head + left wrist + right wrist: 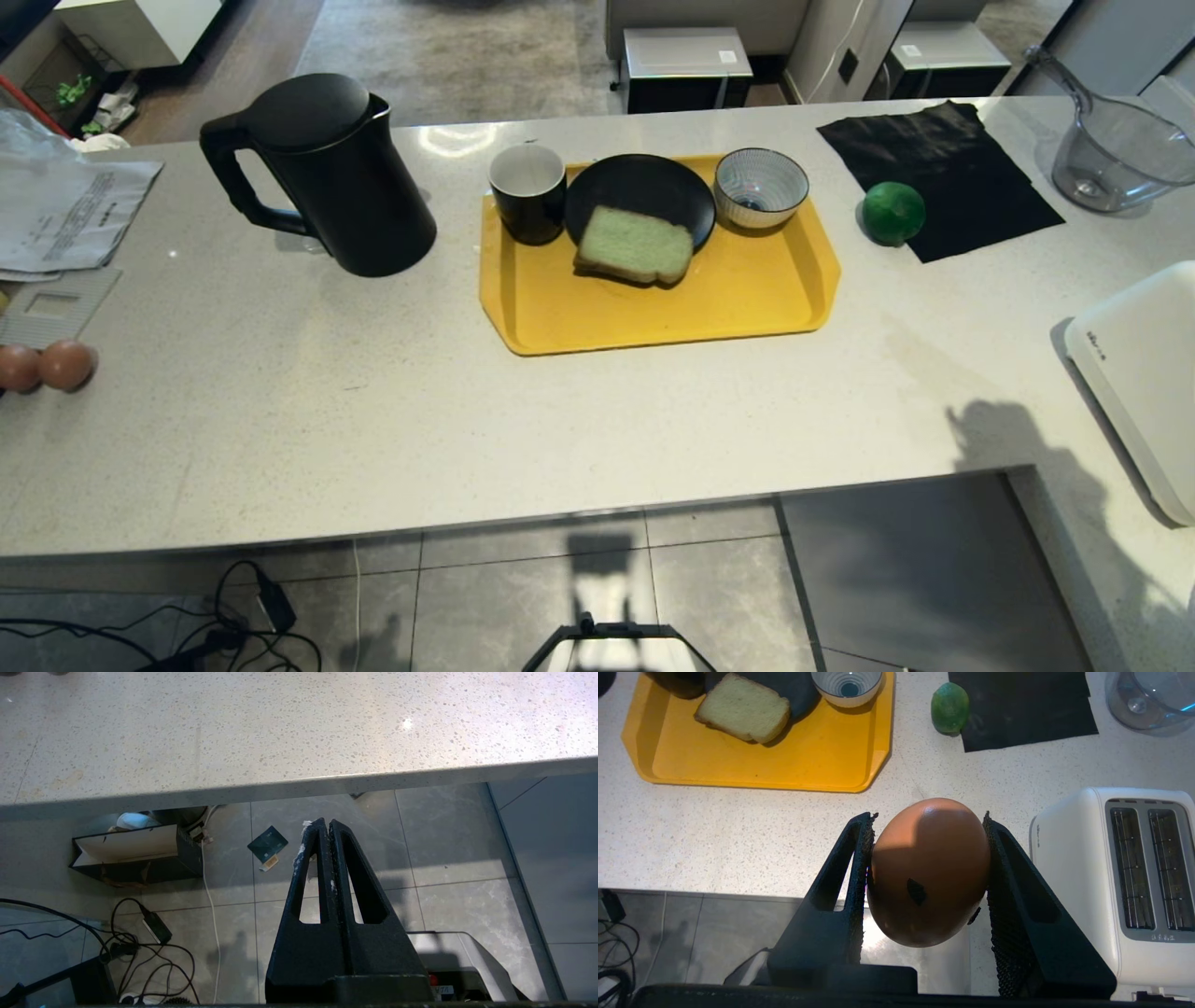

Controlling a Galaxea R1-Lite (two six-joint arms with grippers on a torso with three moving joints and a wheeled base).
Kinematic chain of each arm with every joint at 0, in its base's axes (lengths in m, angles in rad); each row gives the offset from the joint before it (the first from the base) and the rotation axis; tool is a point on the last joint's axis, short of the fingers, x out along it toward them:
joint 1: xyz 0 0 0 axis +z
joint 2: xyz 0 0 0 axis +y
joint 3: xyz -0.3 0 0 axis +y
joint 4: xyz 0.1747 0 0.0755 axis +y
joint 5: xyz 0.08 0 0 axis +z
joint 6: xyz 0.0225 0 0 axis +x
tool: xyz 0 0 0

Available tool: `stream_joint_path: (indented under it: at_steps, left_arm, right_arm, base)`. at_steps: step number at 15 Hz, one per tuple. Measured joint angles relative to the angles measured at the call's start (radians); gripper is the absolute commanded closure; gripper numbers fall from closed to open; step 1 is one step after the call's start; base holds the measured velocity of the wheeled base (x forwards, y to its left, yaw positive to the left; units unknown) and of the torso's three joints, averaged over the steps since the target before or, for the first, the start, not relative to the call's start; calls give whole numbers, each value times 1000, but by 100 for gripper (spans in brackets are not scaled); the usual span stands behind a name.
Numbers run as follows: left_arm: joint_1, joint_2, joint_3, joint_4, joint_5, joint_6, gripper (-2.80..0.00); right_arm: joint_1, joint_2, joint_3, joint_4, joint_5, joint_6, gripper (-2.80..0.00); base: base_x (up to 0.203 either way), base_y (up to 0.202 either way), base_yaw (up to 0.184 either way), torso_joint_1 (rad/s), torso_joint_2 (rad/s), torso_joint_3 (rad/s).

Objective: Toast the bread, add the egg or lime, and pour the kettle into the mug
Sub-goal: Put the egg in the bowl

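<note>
Right gripper (928, 826) had the egg (929, 872) clamped between its two fingers (852, 877), one pad on each side, dark spot facing the camera. It hung above the counter (738, 835) near the front edge. Beyond the fingertips: the yellow tray (761, 760) with the bread (743, 708) on a black plate (796, 690) and the striped bowl (847, 683). Lime (950, 707) sat past the fingertips too, touching the black cloth (1027, 709). Toaster (1111, 882) was just beside one finger.

Left gripper (325, 826) was parked beyond the counter edge over the floor, fingers pressed together, nothing held.

Mug (528, 192) stood on the tray, kettle (327, 173) on the counter beside it. Two more eggs (47, 366) lay at the counter's left end.
</note>
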Motion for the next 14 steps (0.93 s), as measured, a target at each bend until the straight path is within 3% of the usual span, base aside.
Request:
stream_joint_path:
  at_steps: [9,14]
  left_arm:
    - [0,0,0,0,0,8,0]
    - [0,0,0,-1,0,8,0]
  right_arm:
    - [9,-39,21,5,-20,-25,0]
    - [9,-48,40,5,-18,-25,0]
  base:
    - [0,0,0,0,0,0]
    - [168,0,0,9,3,1]
